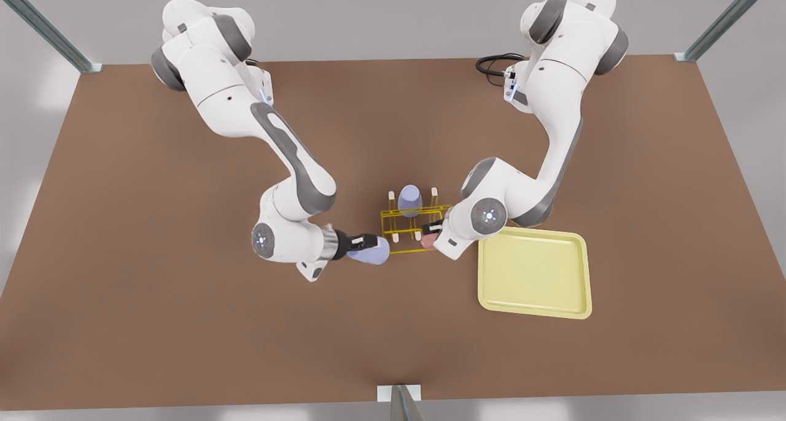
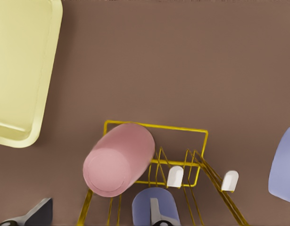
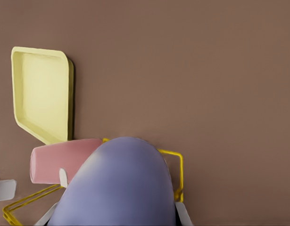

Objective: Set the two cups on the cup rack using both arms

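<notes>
Cup rack [image 1: 414,221]: table centre. Right gripper [image 1: 371,244], at the rack's 8 o'clock, fingers clamped on lavender tumbler [image 1: 370,251], which lies sideways. Left gripper [image 1: 431,229], 4 o'clock, fingers gripping pink tumbler [image 1: 427,240] at the rack's edge. Second lavender tumbler [image 1: 409,200]: on the rack, 12 o'clock.

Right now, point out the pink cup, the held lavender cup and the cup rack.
pink cup [image 2: 119,157]: left wrist view, side wall.
held lavender cup [image 1: 370,251]: front view, side wall.
cup rack [image 2: 173,128]: left wrist view, yellow outer rail.
</notes>
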### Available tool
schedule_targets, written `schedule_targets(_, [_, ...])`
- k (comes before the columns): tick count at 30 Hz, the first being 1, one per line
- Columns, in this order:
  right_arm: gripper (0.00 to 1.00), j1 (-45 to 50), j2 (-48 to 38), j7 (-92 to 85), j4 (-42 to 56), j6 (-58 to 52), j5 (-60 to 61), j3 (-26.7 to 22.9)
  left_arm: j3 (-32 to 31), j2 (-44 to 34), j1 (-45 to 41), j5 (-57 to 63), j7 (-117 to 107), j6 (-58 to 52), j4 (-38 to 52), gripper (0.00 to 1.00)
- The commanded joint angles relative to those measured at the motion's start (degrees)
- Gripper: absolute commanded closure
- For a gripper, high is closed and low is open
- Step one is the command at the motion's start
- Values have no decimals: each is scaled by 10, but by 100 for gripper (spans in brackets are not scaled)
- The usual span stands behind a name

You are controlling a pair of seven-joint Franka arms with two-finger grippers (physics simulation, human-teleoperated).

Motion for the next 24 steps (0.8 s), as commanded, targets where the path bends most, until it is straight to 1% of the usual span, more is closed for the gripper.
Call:
schedule_targets(1, [15,5,5,79,2,5,6,0,2,-7,13,29,-91,-82,31,0])
schedule_targets(2, [15,10,6,79,3,5,6,1,3,-7,38,46,-47,-200,127,0])
schedule_targets(3, [15,12,7,78,3,5,6,1,2,-7,81,53,69,-277,178,0])
schedule_targets(4, [15,15,8,77,3,4,6,2,2,-35,116,111,257,-315,179,0])
schedule_targets(5, [15,16,9,75,2,4,6,7,0,-58,137,142,362,-340,176,0])
schedule_targets(6, [15,16,9,73,1,0,5,9,66,-145,105,139,426,-269,65,0])
schedule_targets(7, [15,16,9,71,0,-2,5,9,97,-215,99,119,428,-192,-48,0])
schedule_targets(8, [15,18,9,70,-1,-1,5,10,97,-207,102,123,427,-259,-38,0])
schedule_targets(9, [15,18,9,68,-1,-2,5,10,97,-207,104,120,425,-279,-36,0])
schedule_targets(13, [15,18,9,64,-5,-4,5,18,95,-200,110,96,421,-289,-37,0])
schedule_targets(18, [15,19,28,63,4,-3,5,37,95,-200,123,96,421,-296,-41,0])
schedule_targets(19, [2,19,31,63,6,-2,4,38,95,-200,124,95,421,-297,-41,0])
schedule_targets(20, [0,19,33,63,9,-3,5,38,95,-200,123,95,421,-298,-41,0])
schedule_targets(24, [0,19,38,63,11,-3,4,39,95,-200,124,94,421,-297,-42,0])
